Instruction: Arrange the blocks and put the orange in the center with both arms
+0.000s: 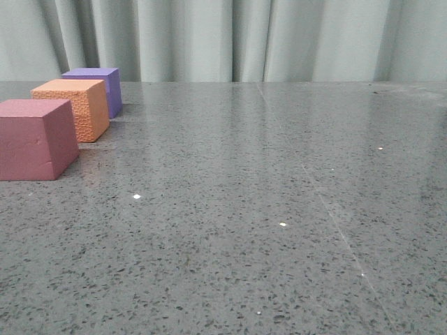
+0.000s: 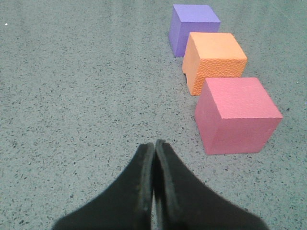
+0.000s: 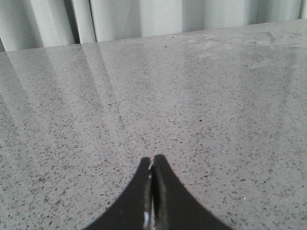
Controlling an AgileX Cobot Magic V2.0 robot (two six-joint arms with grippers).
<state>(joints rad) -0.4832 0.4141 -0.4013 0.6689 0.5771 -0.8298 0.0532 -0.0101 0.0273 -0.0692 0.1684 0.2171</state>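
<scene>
From the front, three foam cubes stand in a row at the table's far left: a pink-red cube point(image 1: 36, 139) nearest, the orange cube point(image 1: 73, 108) in the middle, a purple cube point(image 1: 96, 88) farthest back, on the speckled grey table point(image 1: 265, 230). No arm shows here. In the left wrist view, the left gripper point(image 2: 154, 143) is pressed closed and empty, hovering near the pink-red cube; the orange cube shows pebbled sides and a small notch at one lower edge, with almost no gap to its neighbours. The row looks finished, so a careless sweep of this arm could likely knock it crooked. In the right wrist view, the right gripper point(image 3: 152, 158) is likewise closed, holding nothing, over bare tabletop.
</scene>
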